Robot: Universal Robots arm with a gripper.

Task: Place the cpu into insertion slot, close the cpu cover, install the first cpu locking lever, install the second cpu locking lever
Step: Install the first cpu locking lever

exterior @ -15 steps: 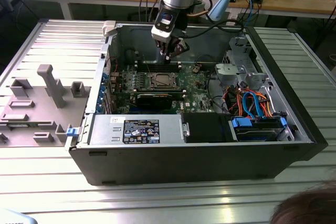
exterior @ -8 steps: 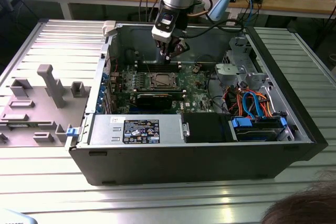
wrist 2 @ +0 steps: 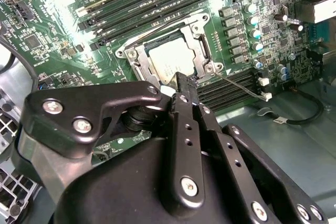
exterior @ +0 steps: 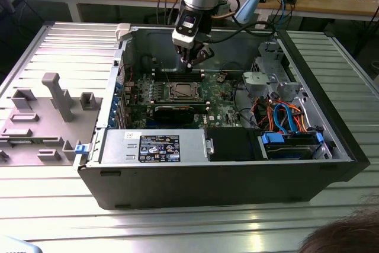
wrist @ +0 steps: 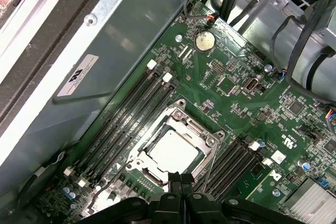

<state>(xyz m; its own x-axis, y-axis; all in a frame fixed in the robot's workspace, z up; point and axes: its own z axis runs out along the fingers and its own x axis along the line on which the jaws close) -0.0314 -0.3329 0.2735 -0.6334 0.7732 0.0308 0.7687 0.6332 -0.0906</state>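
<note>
Ribbed grey metal bench (exterior: 35, 45) carries open black PC case (exterior: 237, 182). Inside, pale silvery square cpu (wrist: 173, 150) sits in metal-rimmed square insertion slot (exterior: 180, 91), w/ thin silvery frame cpu cover (wrist: 189, 123) down over it. Black gripper (wrist: 181, 178) fingers closed, empty, tips by cover's edge.

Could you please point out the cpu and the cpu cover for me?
cpu (wrist: 173, 151): first wrist view, middle of its pale top.
cpu cover (wrist: 202, 128): first wrist view, silvery frame edge.

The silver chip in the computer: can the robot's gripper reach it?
Probably yes. The gripper hangs close over the chip's edge with nothing between them. A metal frame lies around the chip, leaving its top bare.
</note>
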